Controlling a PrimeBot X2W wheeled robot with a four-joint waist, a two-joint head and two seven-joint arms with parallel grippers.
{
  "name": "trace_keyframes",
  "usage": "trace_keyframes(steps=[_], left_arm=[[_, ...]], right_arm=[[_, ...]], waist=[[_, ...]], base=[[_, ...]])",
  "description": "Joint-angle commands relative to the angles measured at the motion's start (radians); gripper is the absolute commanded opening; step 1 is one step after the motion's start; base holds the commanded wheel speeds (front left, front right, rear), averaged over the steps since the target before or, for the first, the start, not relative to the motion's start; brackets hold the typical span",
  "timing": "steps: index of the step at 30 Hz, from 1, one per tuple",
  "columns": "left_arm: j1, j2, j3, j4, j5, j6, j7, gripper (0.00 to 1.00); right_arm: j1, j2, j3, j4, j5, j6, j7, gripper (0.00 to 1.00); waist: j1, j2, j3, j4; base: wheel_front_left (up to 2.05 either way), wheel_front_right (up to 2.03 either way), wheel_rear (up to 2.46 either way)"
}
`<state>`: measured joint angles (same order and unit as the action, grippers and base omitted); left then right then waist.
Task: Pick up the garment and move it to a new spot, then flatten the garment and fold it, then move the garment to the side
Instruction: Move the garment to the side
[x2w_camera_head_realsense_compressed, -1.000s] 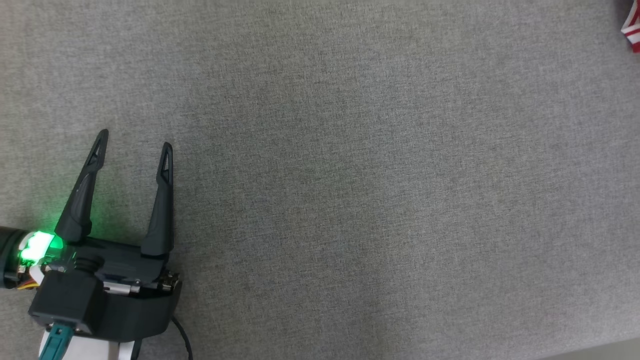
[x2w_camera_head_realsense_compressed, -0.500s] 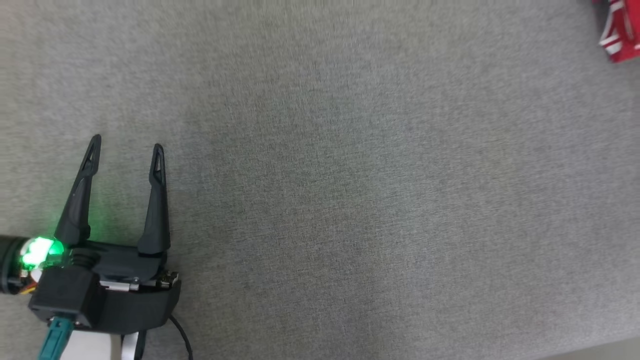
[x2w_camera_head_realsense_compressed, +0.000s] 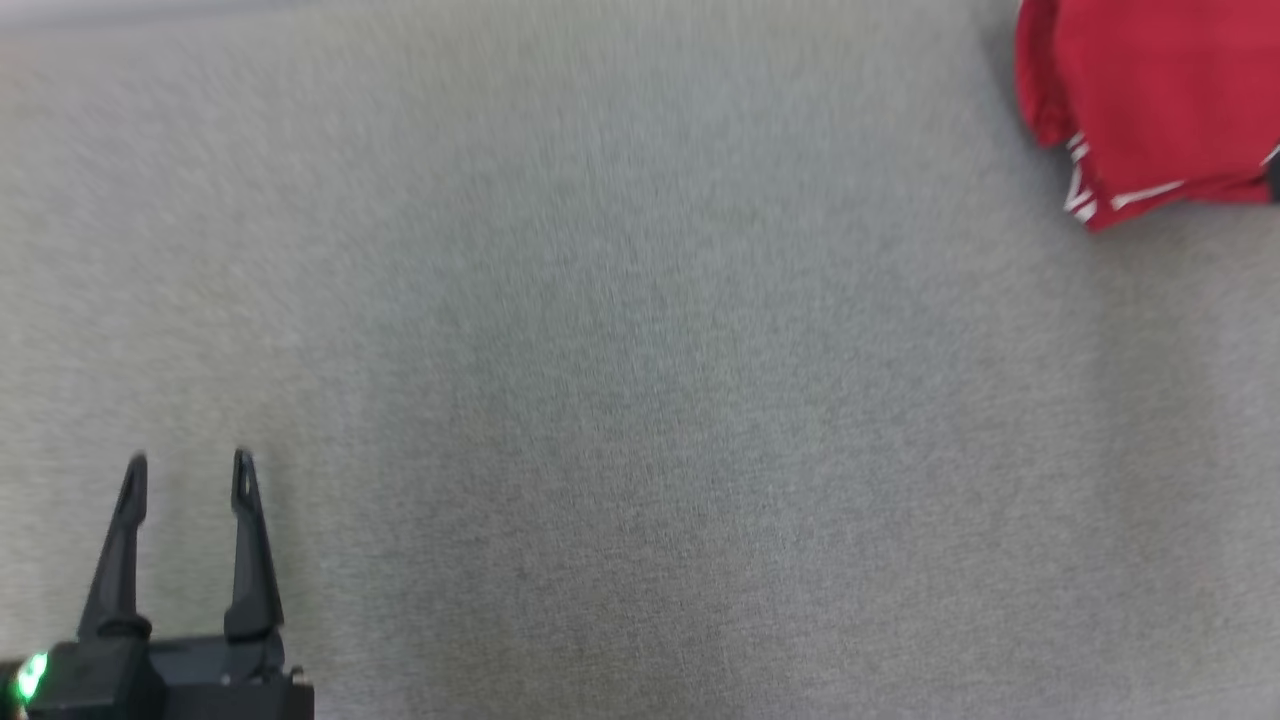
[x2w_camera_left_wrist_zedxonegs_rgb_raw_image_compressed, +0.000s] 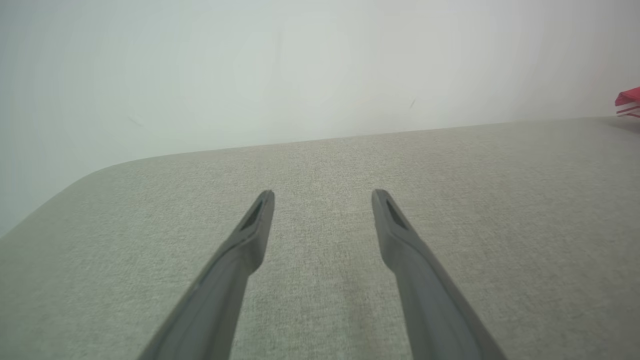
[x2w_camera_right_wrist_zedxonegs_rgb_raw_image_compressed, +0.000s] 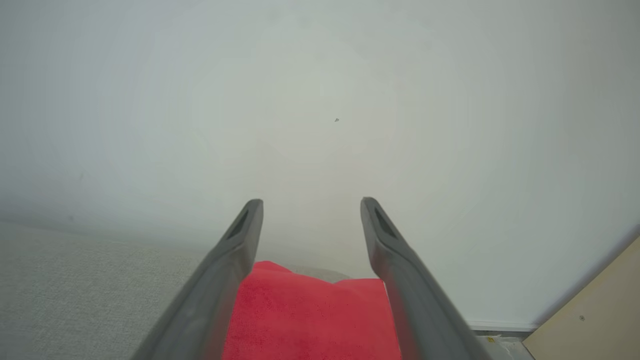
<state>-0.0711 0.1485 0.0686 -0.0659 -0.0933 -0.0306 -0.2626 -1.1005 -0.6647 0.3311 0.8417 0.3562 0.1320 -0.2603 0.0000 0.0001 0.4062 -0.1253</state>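
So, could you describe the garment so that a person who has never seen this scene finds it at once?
Start from the wide grey cloth surface in the head view. Go to the upper right corner of that view, where the garment lies. It is bright red with thin white stripes along one edge, while everything near it is plain grey.

**A:** Where do we locate the garment (x2w_camera_head_realsense_compressed: 1150, 100)?

**B:** We find it on the surface (x2w_camera_head_realsense_compressed: 640, 400), at the far right of the head view. It lies well apart from the left gripper (x2w_camera_head_realsense_compressed: 189, 462), which sits at the near left.

**A:** And the right gripper (x2w_camera_right_wrist_zedxonegs_rgb_raw_image_compressed: 312, 201)?

**B:** In its wrist view we see it over the garment, near the surface's far edge. The wall (x2w_camera_right_wrist_zedxonegs_rgb_raw_image_compressed: 320, 100) stands behind that edge.
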Motion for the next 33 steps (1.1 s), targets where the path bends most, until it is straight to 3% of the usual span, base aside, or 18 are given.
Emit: trace_keyframes(steps=[1,11,22,33], left_arm=[[0.046,-0.012,0.015,0.017,-0.01,-0.003,-0.003,1.0],[0.123,-0.037,0.016,0.105,-0.007,-0.025,-0.003,1.0],[0.171,-0.045,0.017,0.145,0.004,-0.036,-0.003,1.0],[0.177,-0.051,0.012,0.162,0.013,-0.037,-0.003,1.0]], right_arm=[[0.1,0.035,-0.053,-0.071,-0.014,-0.003,-0.005,1.0],[0.5,0.179,-0.227,-0.305,-0.078,-0.003,-0.005,1.0],[0.847,0.312,-0.383,-0.549,-0.114,-0.003,0.042,1.0],[1.103,0.477,-0.433,-0.745,-0.18,-0.003,0.053,1.0]], waist=[[0.0,-0.0001,-0.162,0.022],[0.0,-0.0001,-0.32,0.053],[0.0,-0.0001,-0.401,0.074],[0.0,-0.0001,-0.424,0.088]], base=[[0.0,0.0,0.0],[0.0,0.0,0.0],[0.0,0.0,0.0],[0.0,0.0,0.0]])
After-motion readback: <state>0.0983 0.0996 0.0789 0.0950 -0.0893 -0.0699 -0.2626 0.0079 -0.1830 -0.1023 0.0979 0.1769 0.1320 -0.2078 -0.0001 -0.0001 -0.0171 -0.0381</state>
